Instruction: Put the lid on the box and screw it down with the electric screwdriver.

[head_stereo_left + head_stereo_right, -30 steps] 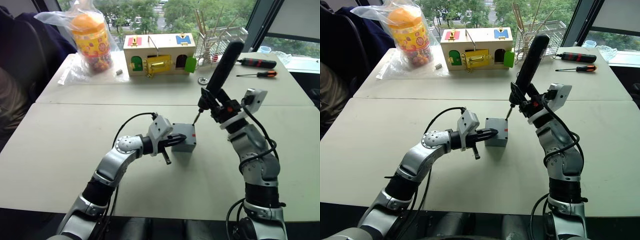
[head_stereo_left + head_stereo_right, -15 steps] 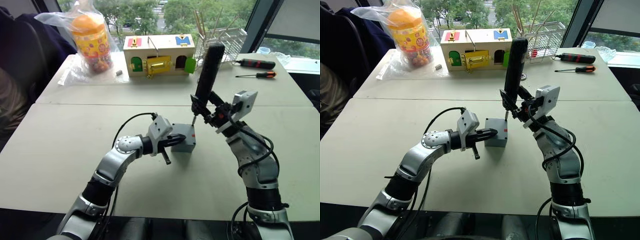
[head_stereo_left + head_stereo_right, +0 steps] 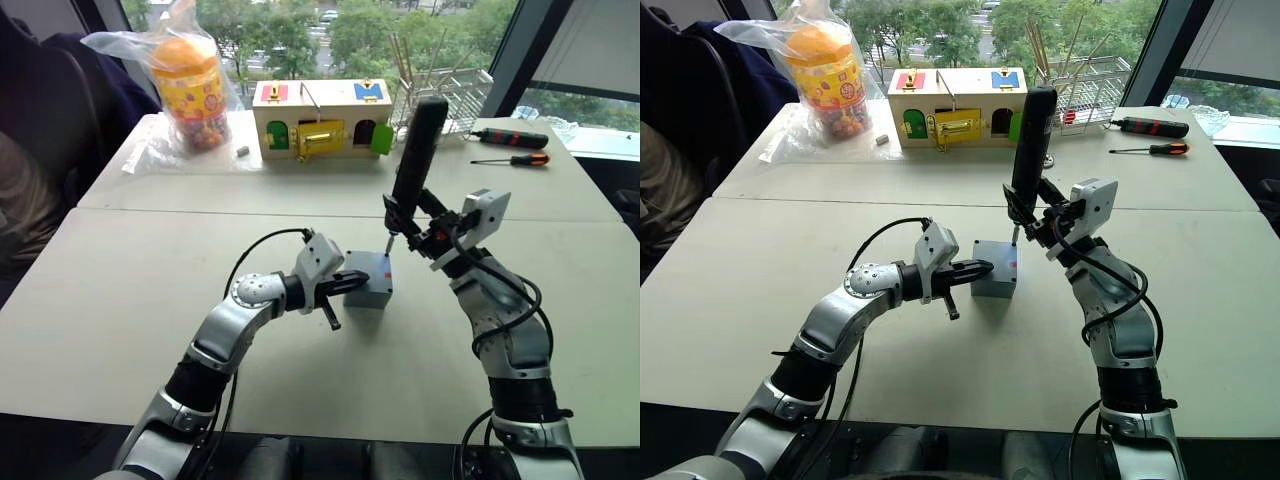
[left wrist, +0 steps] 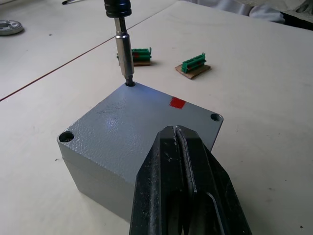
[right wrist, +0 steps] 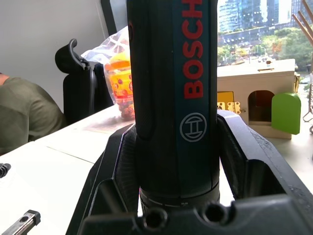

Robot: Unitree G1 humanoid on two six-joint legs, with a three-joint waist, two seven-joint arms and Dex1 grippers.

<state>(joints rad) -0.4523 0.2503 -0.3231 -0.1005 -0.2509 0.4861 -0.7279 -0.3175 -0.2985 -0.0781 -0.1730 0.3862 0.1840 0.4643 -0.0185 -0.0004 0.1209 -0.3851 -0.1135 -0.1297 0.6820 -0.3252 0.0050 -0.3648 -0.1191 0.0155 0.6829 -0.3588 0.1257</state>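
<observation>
lid already seated on box | right gripper clamps electric screwdriver, bit in corner hole just below it | left gripper closed, tips on lid | other visible corner holes look empty, screws left

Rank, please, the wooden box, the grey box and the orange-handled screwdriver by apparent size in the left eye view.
1. Wooden box, clearly largest.
2. Grey box.
3. Orange-handled screwdriver, thinnest, though it lies farther from the camera than the grey box, so its true size is unsure.
</observation>
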